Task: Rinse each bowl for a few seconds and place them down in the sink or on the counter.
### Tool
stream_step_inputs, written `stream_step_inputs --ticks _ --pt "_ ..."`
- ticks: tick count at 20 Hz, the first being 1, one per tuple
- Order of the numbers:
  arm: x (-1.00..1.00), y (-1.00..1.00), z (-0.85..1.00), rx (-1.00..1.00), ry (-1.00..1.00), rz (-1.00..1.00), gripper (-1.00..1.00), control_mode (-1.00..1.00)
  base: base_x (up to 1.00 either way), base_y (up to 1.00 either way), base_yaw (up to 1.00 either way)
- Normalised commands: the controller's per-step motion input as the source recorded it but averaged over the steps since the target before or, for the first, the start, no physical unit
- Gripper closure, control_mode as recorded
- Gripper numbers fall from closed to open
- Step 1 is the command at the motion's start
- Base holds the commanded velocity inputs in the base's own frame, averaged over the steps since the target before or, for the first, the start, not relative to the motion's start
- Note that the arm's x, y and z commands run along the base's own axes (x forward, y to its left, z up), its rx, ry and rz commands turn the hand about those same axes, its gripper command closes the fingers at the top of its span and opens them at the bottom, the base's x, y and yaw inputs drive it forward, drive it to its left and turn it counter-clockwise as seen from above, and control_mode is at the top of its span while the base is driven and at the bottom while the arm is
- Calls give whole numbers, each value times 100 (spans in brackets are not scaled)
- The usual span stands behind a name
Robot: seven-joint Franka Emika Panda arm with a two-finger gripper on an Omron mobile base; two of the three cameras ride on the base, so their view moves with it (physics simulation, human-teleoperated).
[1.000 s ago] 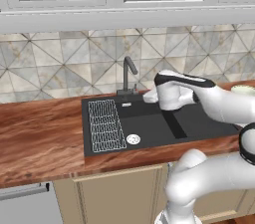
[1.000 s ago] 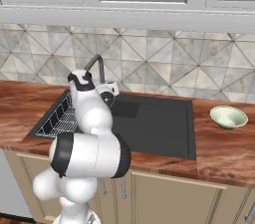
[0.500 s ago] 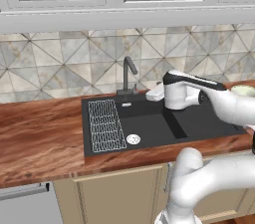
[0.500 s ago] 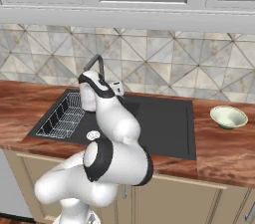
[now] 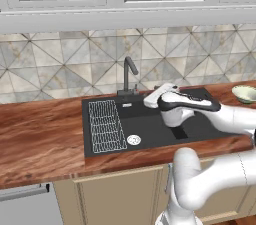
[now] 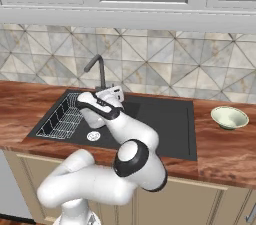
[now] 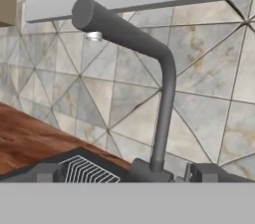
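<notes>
Your claw [image 7: 127,172] hangs spread wide and empty over the back of the sink [image 5: 200,124], its two dark tips [image 7: 47,172] pointing at the base of the grey faucet [image 7: 162,98], which rises close ahead and bends its spout away to the left against the patterned wall tile [image 7: 219,83]. From the base cameras the white hand [image 5: 172,104] sits just in front of the faucet [image 5: 129,76], over the black basin, with nothing between the fingers.

Beyond it, the white wire rack [image 5: 106,125] lies in the left part of the basin beside the round silver drain [image 5: 133,140]. No water can be seen running from the spout.

One pale cream-green bowl [image 6: 229,117] stands upright on the reddish wood tabletop [image 6: 225,149], well apart from the claw on the far right of the sink; the left base view catches it at the picture's right edge [image 5: 244,93]. A second bowl cannot be made out here.

By the look of things, you are at the start: no bowl is in the sink or under the faucet, and the one on view appears untouched. The faucet seems to be your first concern; the fetching, rinsing and setting down all lie ahead.
</notes>
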Motion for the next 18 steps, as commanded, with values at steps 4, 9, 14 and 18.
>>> stream_step_inputs --ticks 4,9,14,18 --pt "22 0 -4 1 0 -3 -100 -100 0 0 0" --pt "22 -6 0 5 0 0 -100 -100 0 0 0" --pt "23 -11 0 5 1 0 -100 -100 0 0 0" --pt "26 -10 0 3 4 0 -100 -100 0 0 0"
